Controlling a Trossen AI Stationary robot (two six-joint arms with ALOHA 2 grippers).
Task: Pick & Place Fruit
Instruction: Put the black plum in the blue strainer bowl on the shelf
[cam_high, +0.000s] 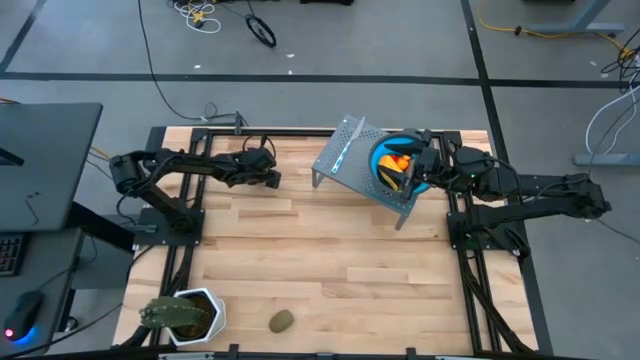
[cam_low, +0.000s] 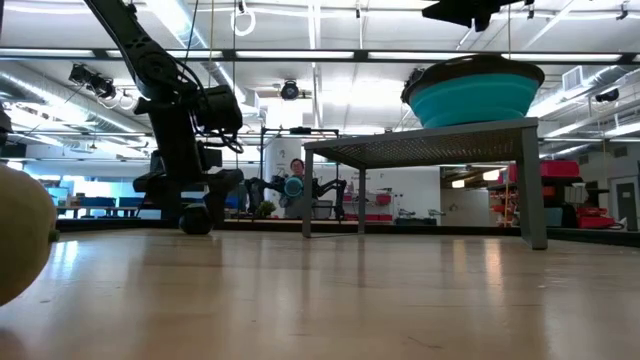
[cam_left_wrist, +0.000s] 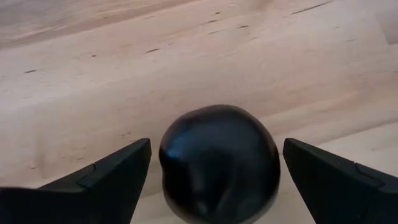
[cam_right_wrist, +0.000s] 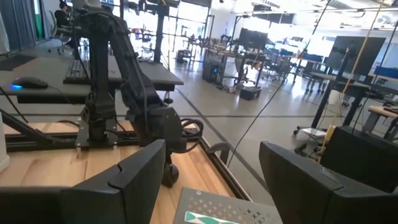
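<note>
A dark round fruit (cam_left_wrist: 217, 165) rests on the wooden table at its far left and also shows in the low view (cam_low: 196, 222). My left gripper (cam_left_wrist: 217, 146) (cam_high: 272, 180) slants down over it and stands open. One finger is on each side of the fruit, with a gap at both. An olive-brown oval fruit (cam_high: 282, 320) lies near the table's front edge. A blue bowl (cam_high: 378, 152) holding orange and yellow pieces (cam_high: 397, 162) sits on a grey perforated stand (cam_high: 350, 165). My right gripper (cam_high: 412, 165) (cam_right_wrist: 211, 146) hovers level above the bowl, open and holding nothing.
A green spiky plant in a white pot (cam_high: 185, 315) stands at the front left corner. The stand's legs (cam_low: 534, 190) rest on the table at the far right. Bare wood stretches across the table's middle (cam_high: 330, 250).
</note>
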